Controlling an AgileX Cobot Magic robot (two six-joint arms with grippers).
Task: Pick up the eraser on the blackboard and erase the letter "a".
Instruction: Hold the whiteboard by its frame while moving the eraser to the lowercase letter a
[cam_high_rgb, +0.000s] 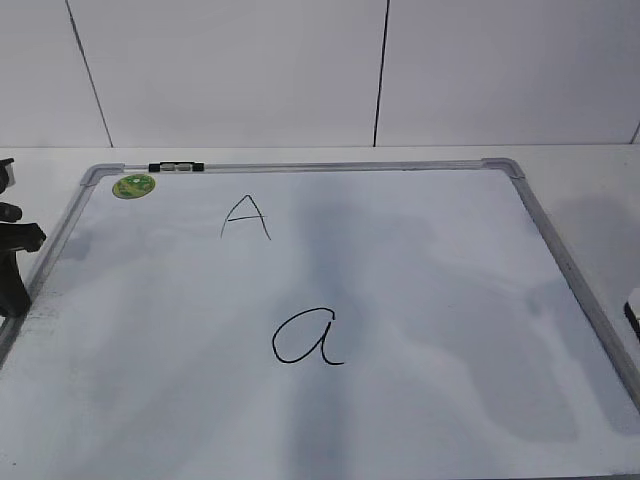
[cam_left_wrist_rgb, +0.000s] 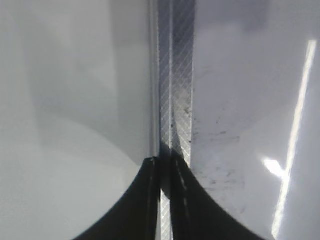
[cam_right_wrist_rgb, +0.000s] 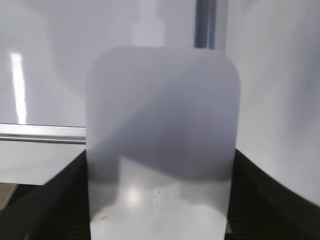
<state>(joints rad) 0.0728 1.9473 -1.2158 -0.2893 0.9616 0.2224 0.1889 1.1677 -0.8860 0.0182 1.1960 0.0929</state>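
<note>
My right hand (cam_right_wrist_rgb: 160, 210) grips the eraser (cam_right_wrist_rgb: 162, 140) by the table's right edge; next I carry it to the "a" (cam_high_rgb: 308, 338); left hand (cam_left_wrist_rgb: 165, 200) closed.

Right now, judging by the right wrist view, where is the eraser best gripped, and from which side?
Grip it across its two long sides, coming in from the short end nearest the wrist camera. The eraser is a smooth rounded oblong. Its long sides look straight and parallel, and its width fits between the right gripper's fingers, which sit against those sides.
</note>
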